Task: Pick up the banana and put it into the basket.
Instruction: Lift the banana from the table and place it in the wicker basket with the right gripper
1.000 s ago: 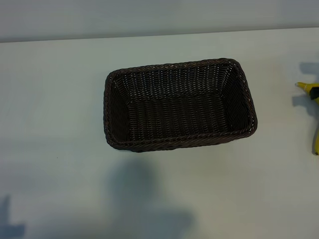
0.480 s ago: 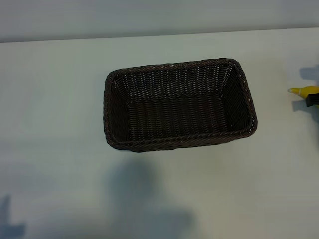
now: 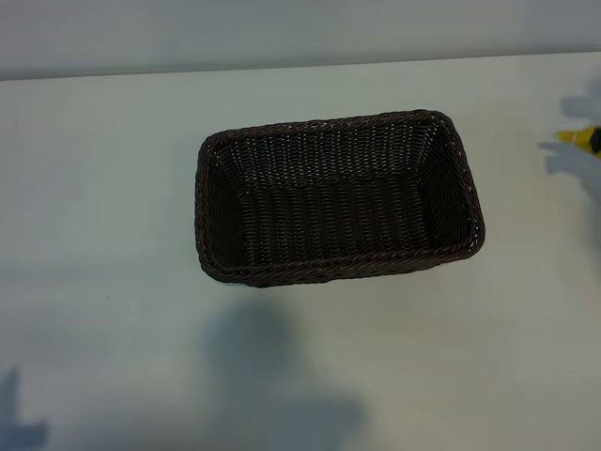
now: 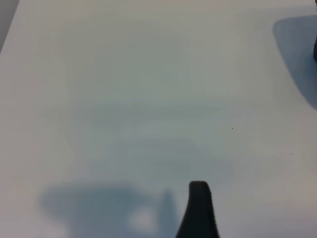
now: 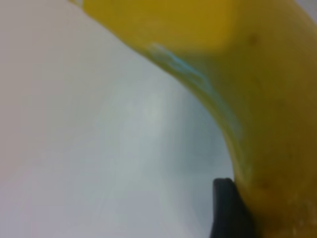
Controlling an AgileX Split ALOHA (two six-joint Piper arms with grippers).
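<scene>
From where I'm driving, the basket (image 3: 338, 197) sits on the white table (image 3: 113, 188) with nothing inside it. The banana (image 3: 575, 137) is well off to the right of the basket: in the exterior view only its yellow tip pokes in at the picture's edge, with a blurry shadow on the table right around it. The right wrist camera is basically all banana (image 5: 237, 94), the curved yellow skin filling the near view and the pale table behind it. One dark finger (image 5: 229, 210) of the right claw sits tight against the fruit, so I'm reading that claw as pinching the banana. The left claw is away from the basket over bare table; I only catch one dark fingertip (image 4: 199, 208) there, and its fingers are spread wide with nothing between them.
</scene>
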